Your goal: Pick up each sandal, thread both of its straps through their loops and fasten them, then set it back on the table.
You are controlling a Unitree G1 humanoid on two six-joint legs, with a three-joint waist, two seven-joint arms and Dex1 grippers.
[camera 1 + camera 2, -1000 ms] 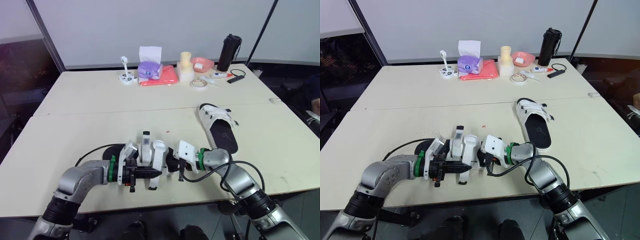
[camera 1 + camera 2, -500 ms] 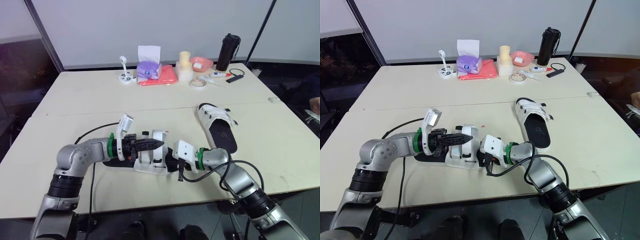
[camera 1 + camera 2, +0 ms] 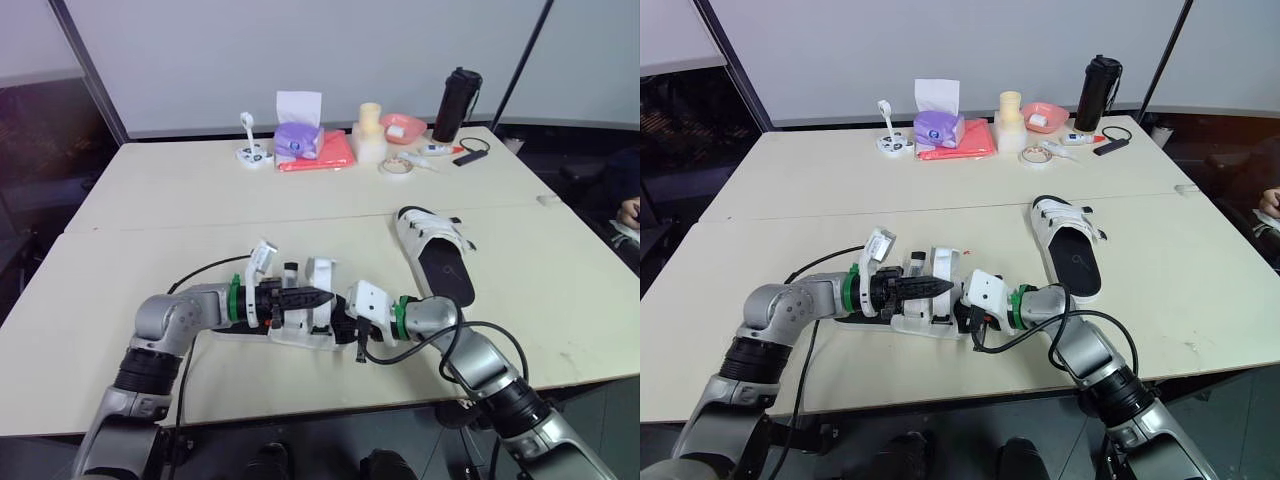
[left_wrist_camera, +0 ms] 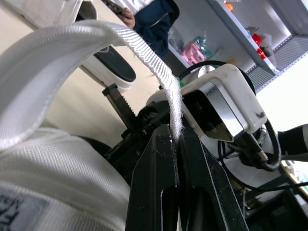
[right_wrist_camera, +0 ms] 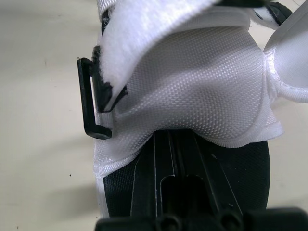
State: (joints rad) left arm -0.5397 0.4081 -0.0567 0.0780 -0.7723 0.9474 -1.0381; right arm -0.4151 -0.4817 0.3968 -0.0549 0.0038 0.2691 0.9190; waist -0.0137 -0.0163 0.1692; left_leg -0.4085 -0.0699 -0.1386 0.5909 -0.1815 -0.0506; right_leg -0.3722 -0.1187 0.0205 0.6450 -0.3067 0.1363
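A white sandal [image 3: 298,334] with a black sole lies near the table's front edge between my two grippers. My left gripper [image 3: 318,297] is over it, shut on the end of a white strap [image 4: 166,86], which arches up from the mesh upper. My right gripper [image 3: 347,322] is shut over the sandal's black insole, at the edge of the white mesh upper [image 5: 202,77]. A black loop [image 5: 89,103] stands at the upper's side with a strap [image 5: 144,29] above it. The second sandal [image 3: 437,252] lies flat to the right, its straps closed over the upper.
Along the table's back edge stand a purple tissue box [image 3: 298,138], a red cloth [image 3: 322,156], a cream container [image 3: 371,133], a pink bowl [image 3: 404,127], a tape roll [image 3: 397,167] and a black bottle [image 3: 452,104]. A black cable [image 3: 195,282] loops beside my left arm.
The sandal, held tilted up a second ago, now lies flat on the table. My left gripper swung back over it and slid right along the strap. The right gripper stayed put.
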